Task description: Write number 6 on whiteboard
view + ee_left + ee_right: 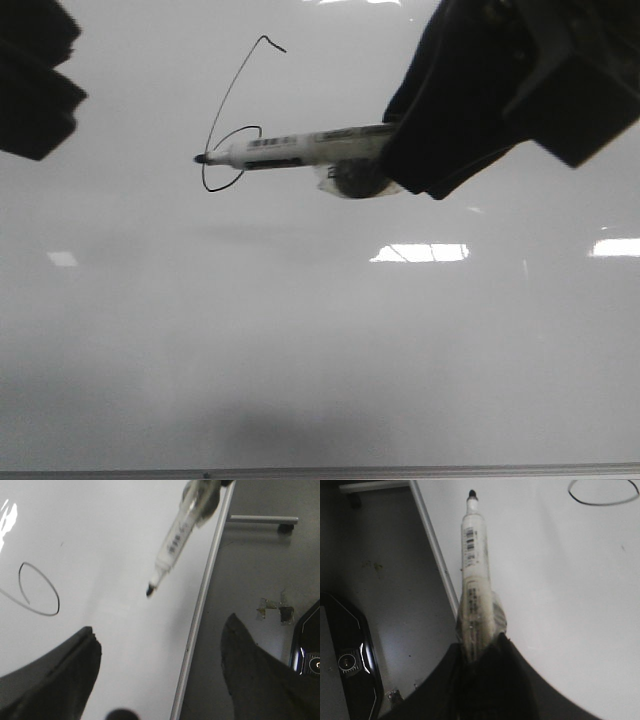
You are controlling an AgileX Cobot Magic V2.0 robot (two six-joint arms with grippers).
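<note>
We see the whiteboard (320, 330) filling the front view, with its thin grey bottom edge running along the lower border of that view. In the left wrist view the board's metal edge strip (200, 610) separates the white surface from a darker grey floor (250, 570) beside it; the same strip appears in the right wrist view. Most of the board surface is bare, carrying only light reflections.

The number 6 (232, 115) sits in the upper left part of the board: a slanted stem with a small hook on top and an oval loop at the bottom. We see the loop alone in both wrist views.

The right gripper (440, 140) is clenched on the rear of a white marker (300, 150), with clear tape wrapped around the grasp. The marker lies roughly level in the front view, with its black tip at the left side of the loop. We cannot tell whether the tip touches the board.

The left gripper (160, 680) is spread wide and grasps nothing; in the front view it sits at the upper left corner, well apart from the 6.

We see no containers.
</note>
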